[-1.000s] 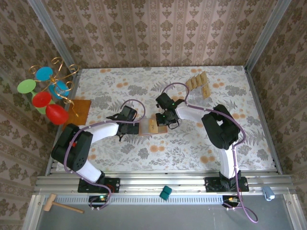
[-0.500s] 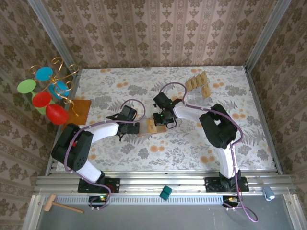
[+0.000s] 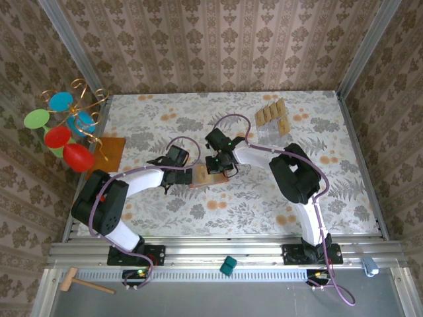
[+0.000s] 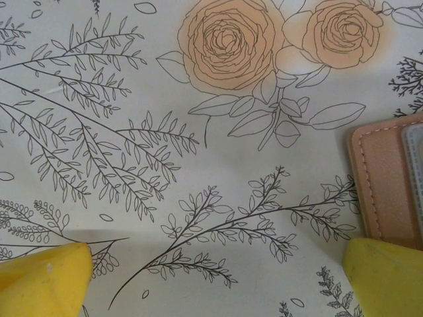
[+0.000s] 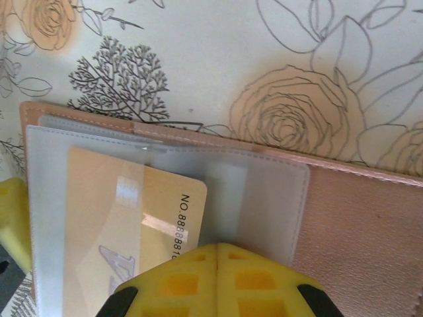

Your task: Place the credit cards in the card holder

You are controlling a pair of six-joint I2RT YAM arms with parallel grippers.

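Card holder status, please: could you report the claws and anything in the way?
Left claw open beside card holder. Right claw shut above it; one card in its clear pocket. Other credit cards far right; nothing blocking.

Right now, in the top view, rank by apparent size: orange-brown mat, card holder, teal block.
1. Largest: orange-brown mat, partly covered by the coloured discs.
2. Card holder, partly hidden.
3. Smallest: teal block.

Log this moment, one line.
left end effector: open beside card holder | right end effector: shut over card in pocket | spare cards: far right
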